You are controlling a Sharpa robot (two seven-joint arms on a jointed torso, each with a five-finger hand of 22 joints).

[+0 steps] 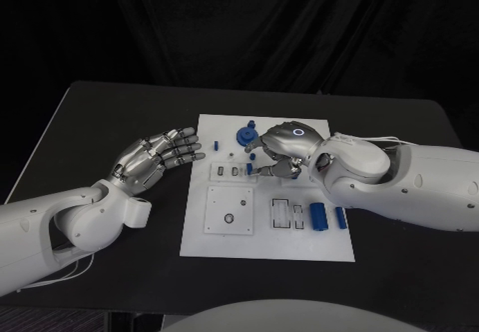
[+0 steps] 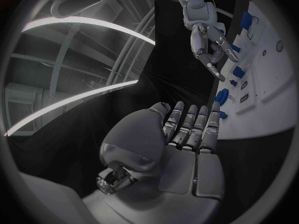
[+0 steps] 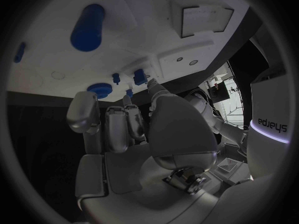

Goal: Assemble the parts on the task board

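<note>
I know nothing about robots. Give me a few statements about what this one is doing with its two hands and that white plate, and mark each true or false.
1. The left hand holds a blue part. False: it holds nothing, its fingers apart, over the black table beside the board.
2. The right hand is over the task board. True.
3. A blue cylinder lies on the board near its right edge. True.
4. The task board lies on a white table. False: the table is black.
5. The two hands touch each other. False: they are apart.
</note>
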